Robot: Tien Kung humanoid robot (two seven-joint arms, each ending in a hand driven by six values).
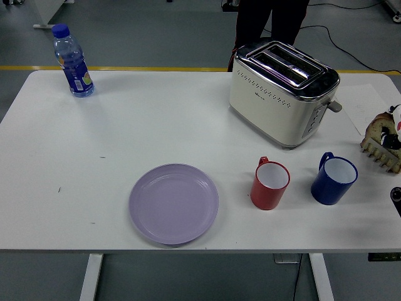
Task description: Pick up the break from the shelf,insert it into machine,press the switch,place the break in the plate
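Observation:
A cream and chrome toaster [282, 94] stands at the back right of the white table [125, 125], its two slots empty. A lilac plate [174, 203] lies near the front edge. At the far right edge a tan slice of bread [374, 130] sits on a small rack [380, 153]. Part of my right hand [395, 135] shows dark at the picture's edge, right beside the bread; most of it is cut off. A black part of my right arm [396, 195] shows lower at the same edge. My left arm is out of view.
A red mug [270, 184] and a blue mug [334, 179] stand in front of the toaster. A blue water bottle [72, 61] stands at the back left. A person's dark legs [269, 19] are behind the toaster. A sheet of paper [369, 106] lies at the right.

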